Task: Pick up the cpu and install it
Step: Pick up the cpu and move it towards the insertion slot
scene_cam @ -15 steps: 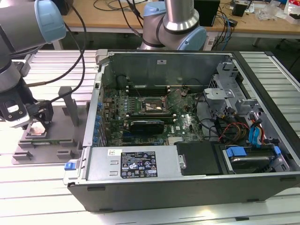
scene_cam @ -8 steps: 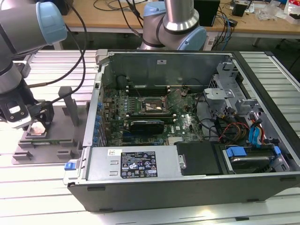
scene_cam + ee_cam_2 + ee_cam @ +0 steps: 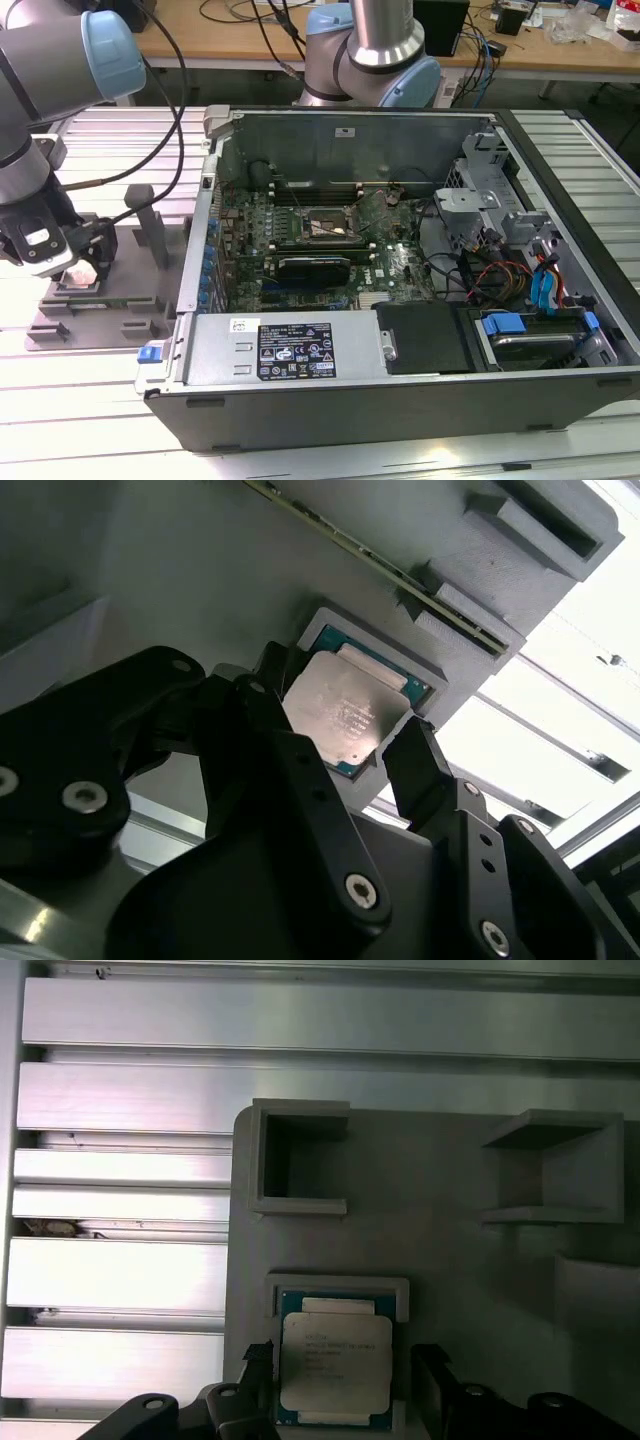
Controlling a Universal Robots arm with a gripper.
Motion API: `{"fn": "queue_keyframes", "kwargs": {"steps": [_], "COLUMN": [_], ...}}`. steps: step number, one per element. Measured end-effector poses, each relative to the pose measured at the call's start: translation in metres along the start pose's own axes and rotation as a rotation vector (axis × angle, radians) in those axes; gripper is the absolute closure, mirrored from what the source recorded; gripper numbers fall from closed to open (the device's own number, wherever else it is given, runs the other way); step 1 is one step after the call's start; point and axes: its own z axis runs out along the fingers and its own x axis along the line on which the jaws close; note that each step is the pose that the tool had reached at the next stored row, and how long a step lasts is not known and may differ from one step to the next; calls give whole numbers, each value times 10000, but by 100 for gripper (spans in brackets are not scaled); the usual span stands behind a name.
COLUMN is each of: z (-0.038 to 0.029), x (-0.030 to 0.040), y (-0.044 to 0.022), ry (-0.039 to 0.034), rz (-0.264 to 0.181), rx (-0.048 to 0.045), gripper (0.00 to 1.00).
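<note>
Tool: I see the gripper low over the grey fixture plate, with its two black fingers spread apart, one on each side of the cpu. I cannot tell whether either pad touches the chip.
CPU place: it sits in a shallow square recess of the fixture plate, at the exterior view's left, outside the computer case.
CPU attitude: it lies flat with the silvery metal lid up. A thin green-blue rim of board shows around the lid in both wrist views.
CPU long axis: the chip is slightly longer than it is wide. Its long edges face the two fingers, so the long axis runs crosswise to the line from finger to finger.
Fixture: I also see two raised open-sided pockets on the same plate, away from the chip.
Table: the plate rests on ribbed aluminium slats.
Case: it lies open on its side, just beside the fixture, with the motherboard facing up.
Socket: the cpu socket is on the board inside the case, well apart from the gripper.
</note>
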Motion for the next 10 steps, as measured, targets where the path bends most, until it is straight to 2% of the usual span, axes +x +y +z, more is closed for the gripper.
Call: {"fn": "queue_keyframes", "kwargs": {"steps": [10], "z": [35], "x": [-7], "y": [-2], "ry": [-1], "rz": [-1], "rx": [0], "gripper": [34]}}
